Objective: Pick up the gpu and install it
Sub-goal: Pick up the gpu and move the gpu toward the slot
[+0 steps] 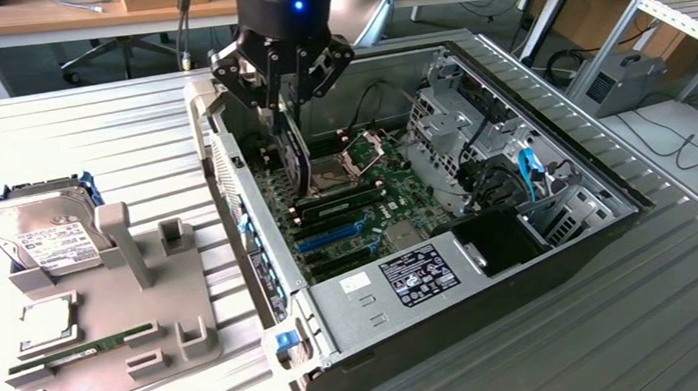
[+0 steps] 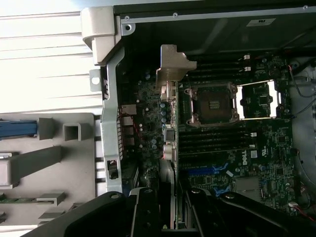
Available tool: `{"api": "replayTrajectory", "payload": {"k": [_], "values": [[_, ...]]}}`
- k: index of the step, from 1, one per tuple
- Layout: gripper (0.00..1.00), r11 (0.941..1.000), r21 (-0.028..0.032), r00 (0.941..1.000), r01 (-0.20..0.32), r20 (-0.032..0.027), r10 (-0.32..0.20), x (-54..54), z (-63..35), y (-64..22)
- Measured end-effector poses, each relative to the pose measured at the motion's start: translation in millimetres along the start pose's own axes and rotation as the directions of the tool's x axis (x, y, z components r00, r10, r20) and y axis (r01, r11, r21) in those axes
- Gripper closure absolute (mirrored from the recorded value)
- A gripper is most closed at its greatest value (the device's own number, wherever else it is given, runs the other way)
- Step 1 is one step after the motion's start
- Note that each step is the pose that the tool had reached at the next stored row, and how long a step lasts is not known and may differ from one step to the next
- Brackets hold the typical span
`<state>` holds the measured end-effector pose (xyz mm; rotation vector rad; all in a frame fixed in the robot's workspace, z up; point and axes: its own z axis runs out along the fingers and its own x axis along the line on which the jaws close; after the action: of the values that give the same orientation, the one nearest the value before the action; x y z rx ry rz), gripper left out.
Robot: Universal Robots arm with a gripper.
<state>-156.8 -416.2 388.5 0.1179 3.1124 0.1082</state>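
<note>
The gripper (image 1: pixel 287 107) is clamped on the gpu (image 1: pixel 299 158), one of its fingers (image 2: pixel 145 212) on each flat face. It holds the card inside the open computer case (image 1: pixel 331 313) in the middle of the counter (image 1: pixel 107 136). The card hangs over the motherboard (image 1: pixel 385 194), just beside the CPU socket (image 1: pixel 338 165) and near the case's rear wall, on the exterior view's left. I see no contact with the board.

The risks, as I judge them:
- **Slipping:** the grip seems to sit at one end, so a knock could swing the card between the fingers or slide it out (a thin, smooth card offers little to hold).
- **Striking the board:** its lower end hangs close over the open socket, and a descent off line could jab the socket or nearby parts.
- **Jamming:** the blue expansion slots (image 1: pixel 327 237) lie further along the board, toward the power supply (image 1: pixel 420 277). The card's edge must meet a slot squarely, and a tilt would jam it.
- **Snagging:** the bracket could catch on the rear wall.

In the exterior view the card is a narrow dark slab on edge. Its long axis looks nearer upright than level, with the free end pointing down at the board. In the wrist view the silvery bracket (image 2: pixel 173 66) turns its port side to the camera and the card lies crosswise to the slots. This is my reading of the orientation, not a certainty.
</note>
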Motion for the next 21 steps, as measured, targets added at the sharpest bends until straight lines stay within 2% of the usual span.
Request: {"api": "replayTrajectory", "payload": {"k": [21], "values": [[0.74, 1.0000, 0.0000, 1.0000, 0.000, 0.0000, 0.000, -5.3, 3.2, 0.2]]}}
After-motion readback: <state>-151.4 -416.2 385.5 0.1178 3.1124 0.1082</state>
